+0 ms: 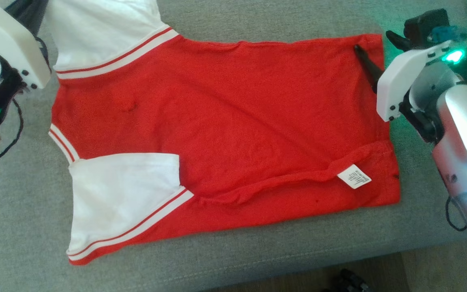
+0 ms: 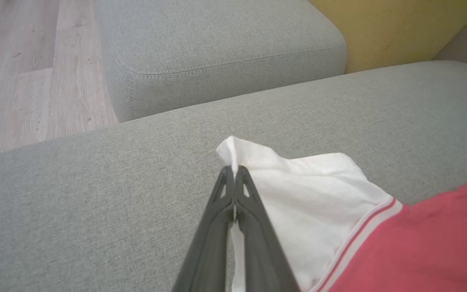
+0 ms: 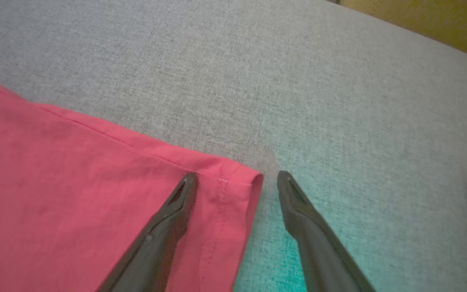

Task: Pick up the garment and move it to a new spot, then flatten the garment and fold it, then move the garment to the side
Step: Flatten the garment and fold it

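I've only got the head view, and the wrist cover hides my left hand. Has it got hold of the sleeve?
Observer: Yes. In the left wrist view the left hand is shut on the edge of the white sleeve.
Operator: And the right hand? I see just one dark finger over the red hem.
Observer: The right hand is open and straddles the hem corner, with one finger above the red cloth and the other above the grey cushion.
Operator: What lies past the sleeve?
Observer: A second grey cushion, then wooden floor.
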Available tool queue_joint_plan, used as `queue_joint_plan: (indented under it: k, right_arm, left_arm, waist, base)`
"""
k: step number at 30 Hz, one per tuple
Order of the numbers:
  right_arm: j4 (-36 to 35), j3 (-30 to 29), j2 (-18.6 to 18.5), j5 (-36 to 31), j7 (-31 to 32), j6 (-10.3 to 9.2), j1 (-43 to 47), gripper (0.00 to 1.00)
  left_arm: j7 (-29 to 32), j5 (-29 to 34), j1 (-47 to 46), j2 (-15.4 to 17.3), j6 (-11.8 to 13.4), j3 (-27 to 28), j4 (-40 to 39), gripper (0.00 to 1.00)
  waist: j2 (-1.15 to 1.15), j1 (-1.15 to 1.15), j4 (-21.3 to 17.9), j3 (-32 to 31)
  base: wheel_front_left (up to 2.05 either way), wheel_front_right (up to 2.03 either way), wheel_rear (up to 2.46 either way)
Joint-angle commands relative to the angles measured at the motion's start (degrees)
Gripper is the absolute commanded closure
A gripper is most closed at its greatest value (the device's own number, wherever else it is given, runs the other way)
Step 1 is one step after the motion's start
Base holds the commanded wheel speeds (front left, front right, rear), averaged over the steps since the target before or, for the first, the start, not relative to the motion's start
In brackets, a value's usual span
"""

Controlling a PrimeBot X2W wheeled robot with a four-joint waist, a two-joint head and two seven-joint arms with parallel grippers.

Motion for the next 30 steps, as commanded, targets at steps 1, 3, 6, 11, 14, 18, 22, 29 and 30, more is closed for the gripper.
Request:
queue_joint_plan:
  k: [1,3,6,11,14,18,22,29,30]
  right_arm:
    - [-0.6,1.0,-0.8,0.9,0.4,0.37,-1.1,0.00]
    - [0.9,2.2,-1.0,1.8,0.9,0.37,-2.0,0.00]
    - [3.2,3.6,-1.0,3.8,1.7,0.37,-3.0,0.29]
    - [6.2,5.4,-1.4,6.0,1.5,0.37,-4.5,1.00]
    - [6.9,5.8,-1.7,6.6,-1.3,0.37,-5.2,1.00]
    - [7.6,5.6,-1.3,6.9,-6.6,0.37,-5.4,1.00]
    - [6.5,6.4,-1.2,8.2,-10.9,0.37,-3.3,1.00]
    - [-0.3,5.7,-3.5,11.1,-16.4,0.37,5.6,1.00]
    - [-1.6,5.2,-3.8,11.4,-16.9,0.37,7.3,1.00]
  left_arm:
    - [-0.6,-0.4,-1.3,2.3,-0.2,2.1,-2.1,1.00]
    - [-0.9,-0.5,-1.3,2.1,-0.2,1.8,-1.9,1.00]
    - [-1.4,-0.8,-1.3,2.0,-0.3,1.5,-1.4,1.00]
    - [-2.4,-1.1,-1.4,1.7,-0.3,0.9,-0.9,1.00]
    - [-3.9,-1.3,-1.1,1.6,-0.4,1.0,-1.0,1.00]
    - [-7.0,-2.2,0.2,1.3,-0.4,1.8,-2.3,1.00]
    - [-9.6,-3.7,4.5,1.3,-0.4,2.6,-6.3,1.00]
    - [-13.7,-5.5,18.5,2.4,2.5,5.5,-17.5,1.00]
    - [-14.3,-5.7,20.8,2.4,3.2,6.1,-19.4,1.00]
  waist:
    - [0.00,0.00,0.4,0.0]
    - [0.00,0.00,0.6,0.1]
    - [0.00,0.00,0.9,0.0]
    - [0.00,0.00,1.3,-0.4]
    - [0.00,0.00,1.3,-1.2]
    - [0.00,0.00,1.4,-2.8]
    - [0.00,0.00,1.5,-4.7]
    - [0.00,0.00,1.6,-8.9]
    - [0.00,0.00,1.6,-9.4]
  base:
    - [0.00,0.00,0.00]
    - [0.00,0.00,0.00]
    - [0.00,0.00,0.00]
    - [0.00,0.00,0.00]
    - [0.00,0.00,0.00]
    - [0.00,0.00,0.00]
    - [0.00,0.00,0.00]
    - [0.00,0.00,0.00]
    - [0.00,0.00,0.00]
